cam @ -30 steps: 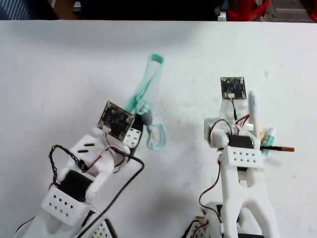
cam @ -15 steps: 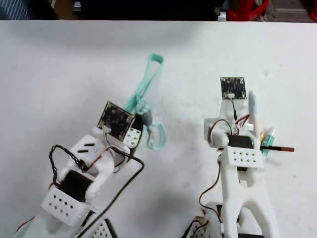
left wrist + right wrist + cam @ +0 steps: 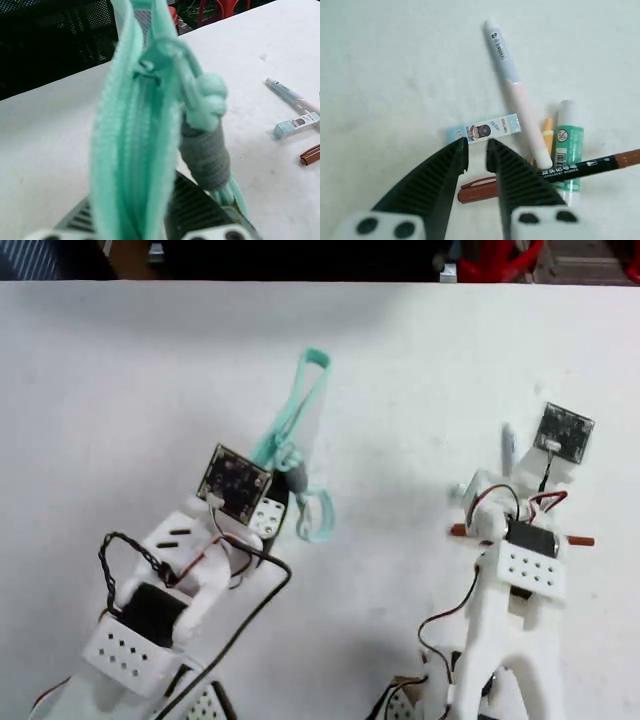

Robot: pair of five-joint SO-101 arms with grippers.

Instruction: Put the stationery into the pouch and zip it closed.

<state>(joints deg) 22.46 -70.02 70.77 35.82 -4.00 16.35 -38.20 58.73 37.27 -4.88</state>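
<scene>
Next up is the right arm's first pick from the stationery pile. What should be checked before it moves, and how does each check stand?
1. Pouch secured: ok. It stands on edge, clamped in the left claw.
2. Pouch mouth wide enough to take an item: cannot tell. Its lips lie close together.
3. Right claw ready to grasp: ok. It is open by a narrow gap, just above the eraser.
4. Eraser free to lift: ok. Nothing lies over it, though one end sits close beside the pen.
5. Rest of the pile untangled: not ok. The marker crosses over the glue stick.
</scene>
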